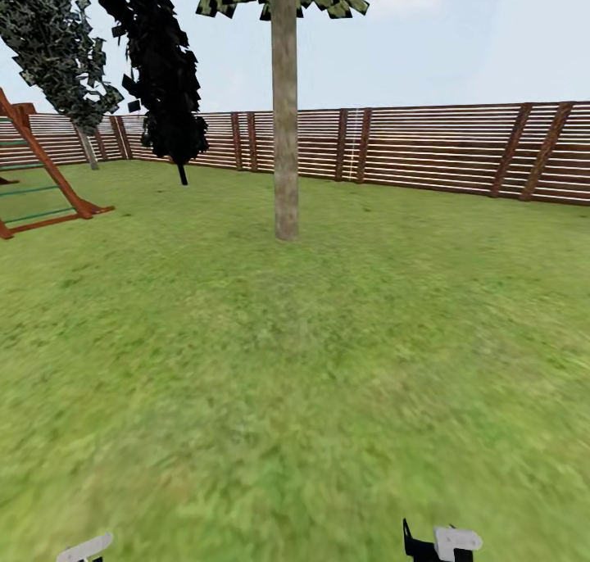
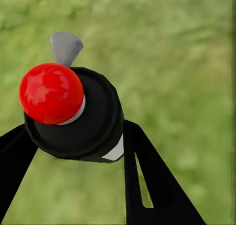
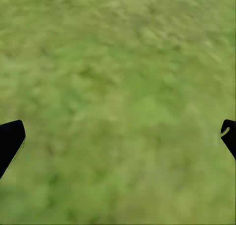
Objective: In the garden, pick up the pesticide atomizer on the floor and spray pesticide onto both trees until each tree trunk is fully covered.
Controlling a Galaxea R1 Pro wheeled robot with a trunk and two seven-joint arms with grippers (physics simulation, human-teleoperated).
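Red-tipped pesticide atomizer (image 2: 73,114) sits clamped in the left pincer (image 2: 73,151) above the grass floor (image 1: 328,382); the right pincer (image 3: 118,136) hangs spread and empty. Pickup looks done; the far tree trunk (image 1: 285,136) ahead appears unsprayed.

The floor (image 1: 311,382) is green grass, and it runs far back to a brown wooden fence (image 1: 426,148) that stands along its far edge. A tall tree trunk (image 1: 285,111) grows straight up out of the grass in the middle of the lawn. It is grey-brown and has no branches low down. To the left of it, farther back, a thin dark tree (image 1: 168,79) stands on the grass near the fence. At the far left a red-brown wooden frame (image 1: 37,173) with green bars rests its feet on the grass. Another leafy tree (image 1: 61,50) leans behind it, near the fence corner.
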